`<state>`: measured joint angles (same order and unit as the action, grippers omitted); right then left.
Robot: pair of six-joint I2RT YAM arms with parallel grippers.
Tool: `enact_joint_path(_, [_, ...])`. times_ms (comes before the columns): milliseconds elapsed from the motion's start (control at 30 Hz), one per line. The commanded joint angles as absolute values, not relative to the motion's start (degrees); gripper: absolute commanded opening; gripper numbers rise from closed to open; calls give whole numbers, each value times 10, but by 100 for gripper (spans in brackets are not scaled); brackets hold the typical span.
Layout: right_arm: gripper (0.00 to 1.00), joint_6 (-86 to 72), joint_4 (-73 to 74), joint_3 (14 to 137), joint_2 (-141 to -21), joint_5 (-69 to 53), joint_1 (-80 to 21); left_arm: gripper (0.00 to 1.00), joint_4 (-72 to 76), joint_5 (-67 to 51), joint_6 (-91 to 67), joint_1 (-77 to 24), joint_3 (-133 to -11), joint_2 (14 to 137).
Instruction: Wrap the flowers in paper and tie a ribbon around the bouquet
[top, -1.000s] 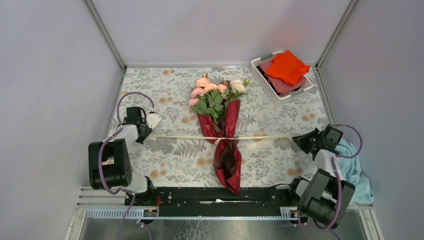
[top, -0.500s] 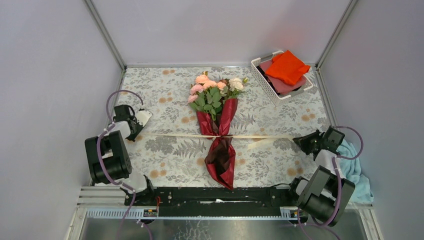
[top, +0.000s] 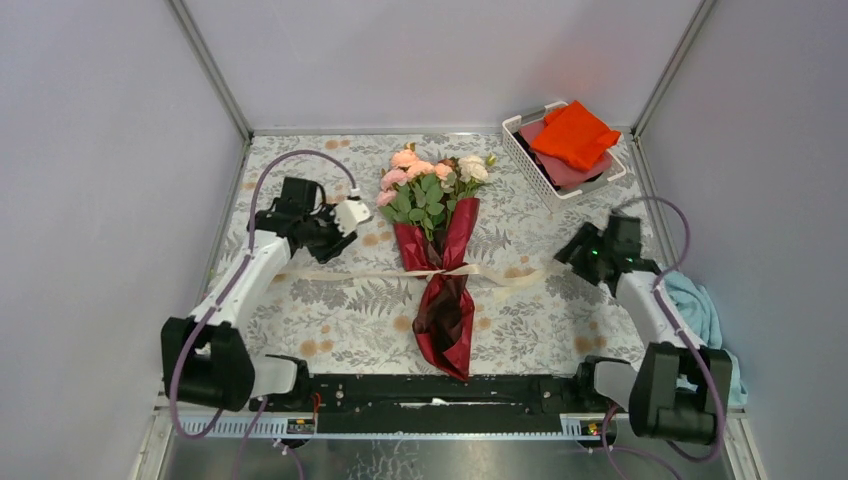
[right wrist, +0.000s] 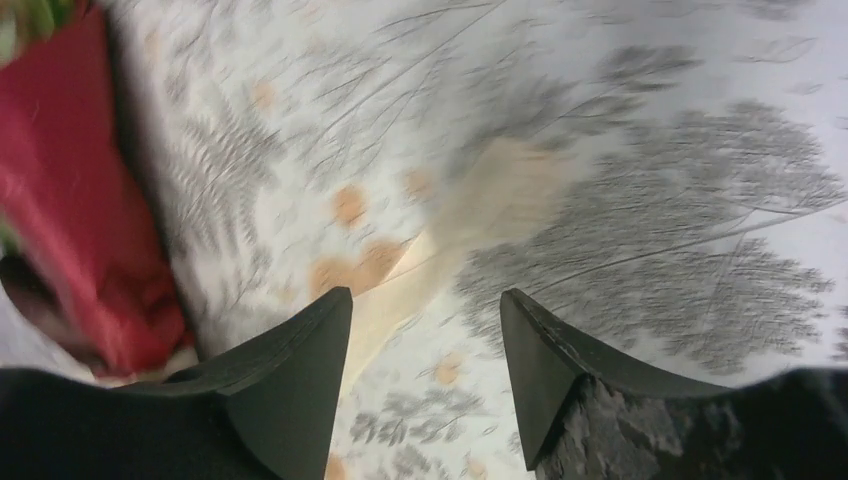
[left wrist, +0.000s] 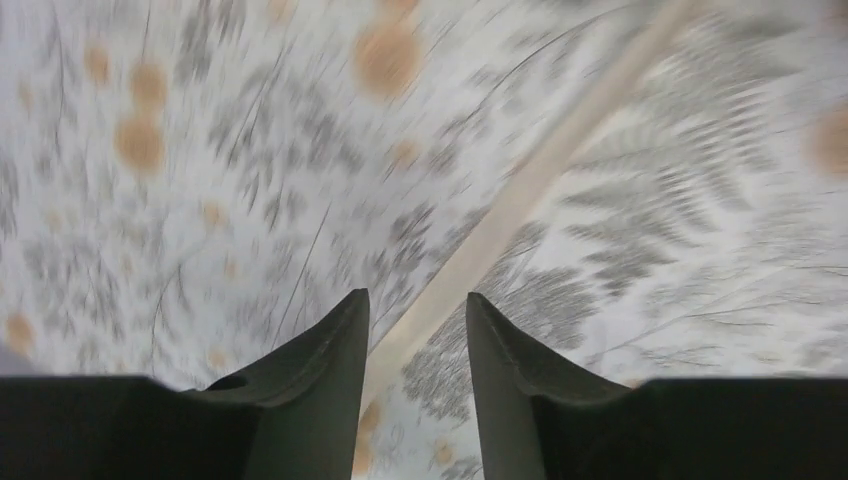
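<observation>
**A:** Which step are you on?

**B:** The tying, and late in it, I judge. The bouquet [top: 440, 262] lies in the middle of the tabletop [top: 330, 325] with the flowers [top: 428, 185] toward the far wall. The paper [top: 447, 315] is closed round the stems in a cone. The ribbon [top: 352, 274] crosses its waist with what looks like a knot there. One tail runs out to the left and the other to the right, both flat on the tabletop.

**A:** And your grippers?

**B:** Both stand apart with nothing in them. My left gripper [left wrist: 415, 300] hangs over the left tail. The strip passes under the gap between the jaws, unpinched. My right gripper [right wrist: 425, 295] is above the loose end of the right tail, with the red paper at the edge of its view.

**A:** What does the next move call for?

**B:** That depends on the knot, and I can't tell from here whether it is snug. If it needs a second pass, I must come down on each tail and pinch a thin, floppy strip off a flat surface. Then I cross the tails over the waist without dragging the bouquet. If it holds, I only need to draw back clear of the tails.
</observation>
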<state>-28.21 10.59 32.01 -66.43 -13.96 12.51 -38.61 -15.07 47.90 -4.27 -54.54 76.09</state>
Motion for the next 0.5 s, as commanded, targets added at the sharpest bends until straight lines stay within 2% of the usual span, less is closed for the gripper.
enact_joint_path(0, [65,-239,262,424,-604,21,-75,39,-555,-323,458,-143,-583,745])
enact_joint_path(100, [63,-267,353,455,-586,41,-202,31,-540,-320,418,-256,-558,759])
enact_joint_path(133, [59,-279,356,448,-579,-4,-231,30,-531,-318,407,-287,-550,765])
enact_joint_path(167, [49,-297,336,428,-572,-76,-253,30,-523,-320,398,-317,-545,771])
enact_joint_path(267, [18,-420,132,306,-555,-318,-321,30,-499,-337,369,-378,-545,785])
enact_joint_path(333, [4,-490,19,254,-562,-346,-387,30,-481,-360,348,-398,-552,787])
enact_joint_path(367, [0,-519,-55,235,-571,-358,-415,30,-477,-377,347,-401,-555,787])
enact_joint_path(400, [0,-555,-158,215,-586,-373,-447,32,-476,-396,347,-403,-557,786])
enact_joint_path(467, [0,-582,-220,211,-628,-382,-485,37,-468,-420,342,-405,-559,787])
